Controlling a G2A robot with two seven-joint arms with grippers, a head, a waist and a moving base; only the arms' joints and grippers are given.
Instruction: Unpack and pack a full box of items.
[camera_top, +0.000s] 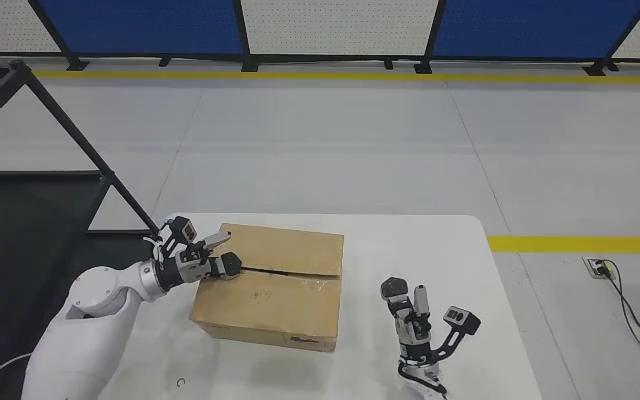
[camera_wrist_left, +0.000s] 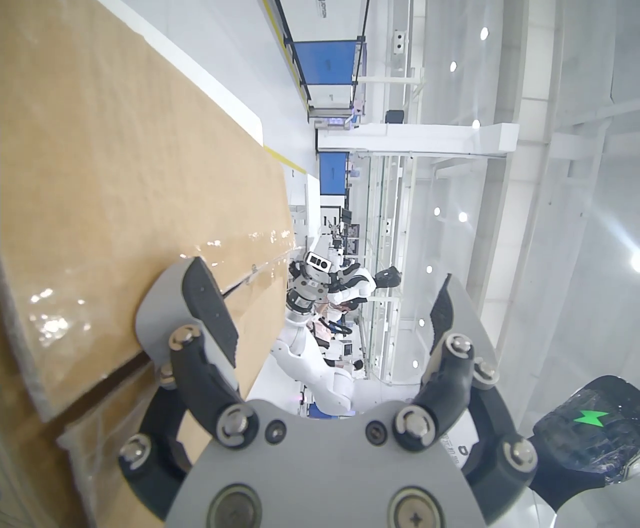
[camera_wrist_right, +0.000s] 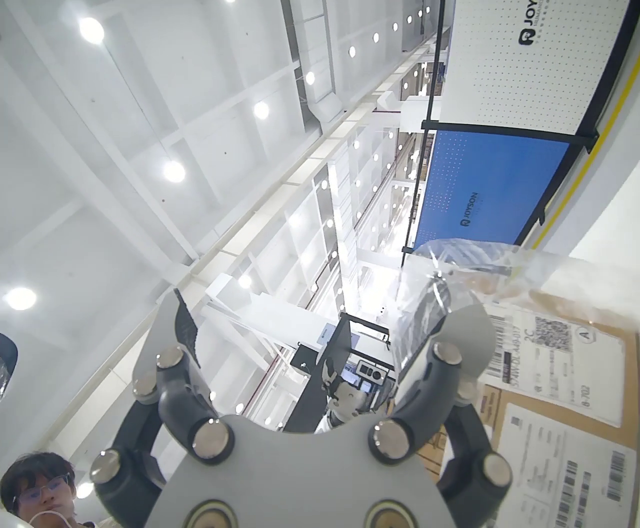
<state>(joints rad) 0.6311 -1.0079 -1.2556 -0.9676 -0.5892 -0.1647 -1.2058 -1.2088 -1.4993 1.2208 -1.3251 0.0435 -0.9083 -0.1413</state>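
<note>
A brown cardboard box (camera_top: 270, 290) lies on the white table (camera_top: 420, 240), its top flaps down and meeting at a seam (camera_top: 290, 271). My left gripper (camera_top: 224, 253) is open at the box's left end, level with the seam. In the left wrist view the left gripper (camera_wrist_left: 322, 285) has one finger pad (camera_wrist_left: 210, 305) against the box (camera_wrist_left: 125, 175) where glossy clear tape crosses the flap edge; the other finger is in free air. My right gripper (camera_top: 430, 306) stands open to the right of the box, pointing upward. In the right wrist view a scrap of clear film (camera_wrist_right: 465, 265) clings to one finger of the right gripper (camera_wrist_right: 310, 310).
White shipping labels (camera_wrist_right: 555, 350) cover the box side facing the right gripper. A black metal frame (camera_top: 70, 130) stands off the table's left. Bare table lies behind the box and at its right.
</note>
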